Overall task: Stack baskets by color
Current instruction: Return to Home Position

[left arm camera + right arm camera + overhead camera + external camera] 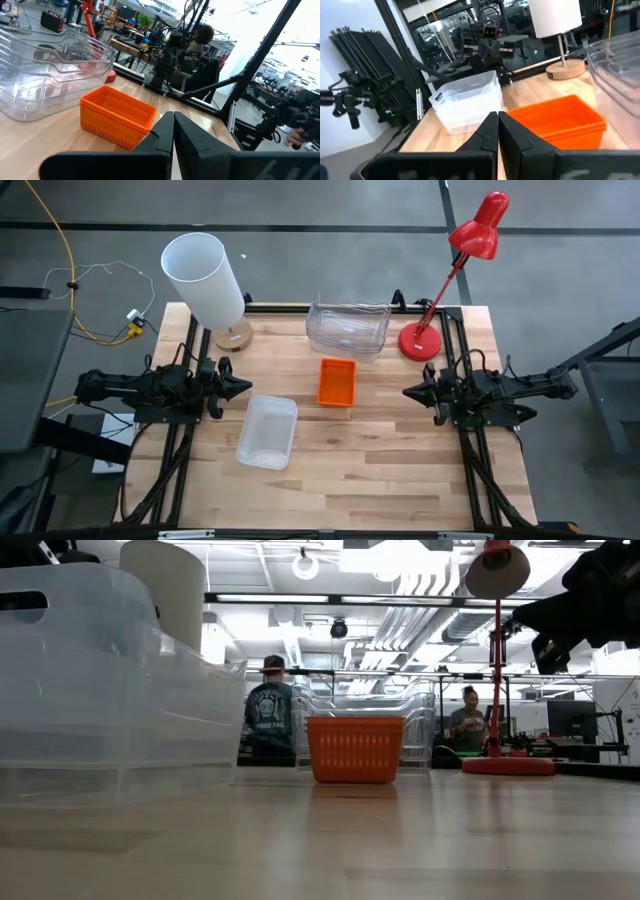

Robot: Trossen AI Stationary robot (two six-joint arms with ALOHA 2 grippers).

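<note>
Seen from above, the left gripper (247, 386) sits at the 9 o'clock edge of the wooden table (380, 470), fingers pressed together and holding nothing. The right gripper (406, 392) sits at the 3 o'clock edge, likewise closed tight and empty. The small orange rectangular perforated plastic basket (337, 381) stands near the table's centre, between the two grippers and well apart from both: at 3 o'clock from the left, at 9 o'clock from the right. The clear see-through rectangular plastic bins (348, 328) stand nested at 12 o'clock from the basket, just beside it. The frosted white rectangular plastic bin (267, 431) lies at 5 o'clock from the left gripper, near it but not touching. A white cylindrical lampshade (205, 278) stands at the 11 o'clock corner and a red desk lamp (470, 240) at the 1 o'clock corner. In the low view the frosted bin is cut off at the frame edge and the basket hides the middle of the clear stack. The number of nested bins cannot be counted. A person in a dark top (270, 712) and a second person (467, 722) show in the room behind.
</note>
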